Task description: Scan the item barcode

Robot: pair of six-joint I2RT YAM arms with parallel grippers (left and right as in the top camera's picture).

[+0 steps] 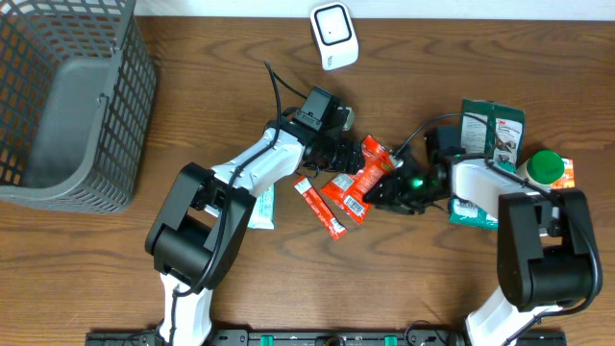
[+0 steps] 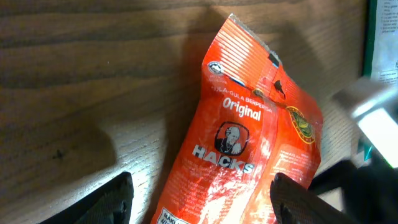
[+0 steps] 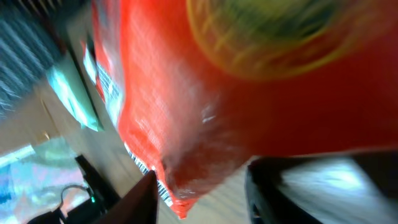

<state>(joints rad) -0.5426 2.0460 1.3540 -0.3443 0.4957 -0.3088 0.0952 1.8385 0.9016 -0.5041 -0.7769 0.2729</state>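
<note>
Centrally, a crinkled, glossy orange packet (image 2: 249,143) lies on a woodgrain table (image 2: 93,74).

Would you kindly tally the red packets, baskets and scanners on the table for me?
Red packets: 2 (Hacks bag, slim sachet)
Gray wire basket: 1
White scanner: 1
Total: 4

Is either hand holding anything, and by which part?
The left hand is open astride the Hacks packet, not gripping. The right hand has the packet's edge between its fingers, but blur hides whether it grips.
</note>
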